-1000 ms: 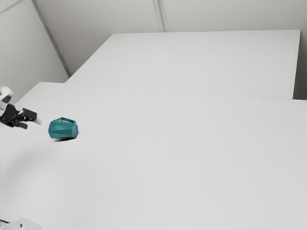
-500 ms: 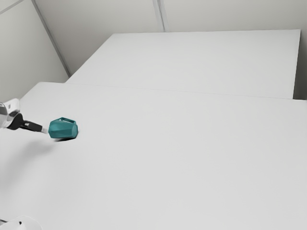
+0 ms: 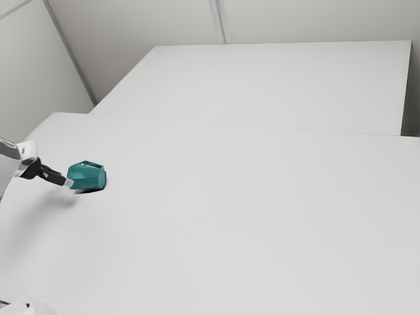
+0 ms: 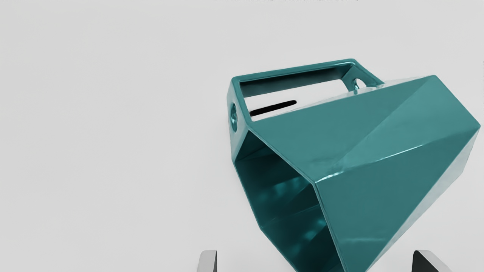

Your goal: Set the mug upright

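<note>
Table (image 3: 230, 216), plain, matte and white, runs from the foot of the exterior view, where a rounded white piece (image 3: 31, 308) sits in the left corner. Past it, the arm (image 3: 8, 164) casts a soft grey shadow (image 3: 39, 207), and its gripper (image 3: 69, 183) is at the mug (image 3: 88, 175), jaws wide apart; whether either one touches it I cannot tell. The teal mug lies on its side on the table, toward the exterior view's left, mouth facing the gripper, a dark shadow (image 3: 90, 191) beneath. Beyond a thin seam spreads a second white surface (image 3: 262, 85). Behind stand pale grey walls (image 3: 125, 33), with a lighter upright strip (image 3: 218, 20) and a darker corner line (image 3: 69, 54).
</note>
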You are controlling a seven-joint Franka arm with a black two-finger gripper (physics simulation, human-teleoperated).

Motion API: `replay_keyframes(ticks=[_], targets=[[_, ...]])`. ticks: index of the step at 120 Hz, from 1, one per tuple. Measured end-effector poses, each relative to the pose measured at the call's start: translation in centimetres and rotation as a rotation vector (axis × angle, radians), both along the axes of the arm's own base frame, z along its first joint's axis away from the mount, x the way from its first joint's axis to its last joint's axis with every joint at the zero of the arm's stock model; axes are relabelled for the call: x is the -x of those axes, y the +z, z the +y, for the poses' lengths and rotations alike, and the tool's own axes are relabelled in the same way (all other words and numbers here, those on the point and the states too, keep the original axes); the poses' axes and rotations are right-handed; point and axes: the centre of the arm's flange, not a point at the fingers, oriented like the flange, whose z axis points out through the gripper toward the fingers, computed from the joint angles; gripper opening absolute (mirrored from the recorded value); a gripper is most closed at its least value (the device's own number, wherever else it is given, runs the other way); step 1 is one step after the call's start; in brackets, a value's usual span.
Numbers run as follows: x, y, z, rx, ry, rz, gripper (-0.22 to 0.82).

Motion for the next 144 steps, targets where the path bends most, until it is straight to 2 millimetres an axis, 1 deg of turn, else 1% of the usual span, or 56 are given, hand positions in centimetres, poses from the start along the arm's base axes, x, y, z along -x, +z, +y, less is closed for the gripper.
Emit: replay_keyframes(ticks=[19,46,72,87,103,112,122,131,144], targets=[[-1.0,-0.8,-1.1,-0.008,-0.047,-0.012,0.55],[-1.3,-2.0,-1.4,-0.017,-0.079,-0.017,0.53],[-1.8,-2.2,-1.9,-0.036,-0.106,-0.029,0.43],[-2.3,-1.9,-2.1,-0.050,-0.119,-0.040,0.39],[-2.8,-1.3,-2.4,-0.066,-0.134,-0.053,0.28],[-3.1,-0.9,-2.6,-0.075,-0.142,-0.061,0.19],[-3.4,-0.4,-2.6,-0.086,-0.147,-0.070,0.06],[-3.7,0.1,-2.5,-0.096,-0.152,-0.079,-0.02],[-4.4,1.0,-2.8,-0.111,-0.167,-0.094,-0.09]])
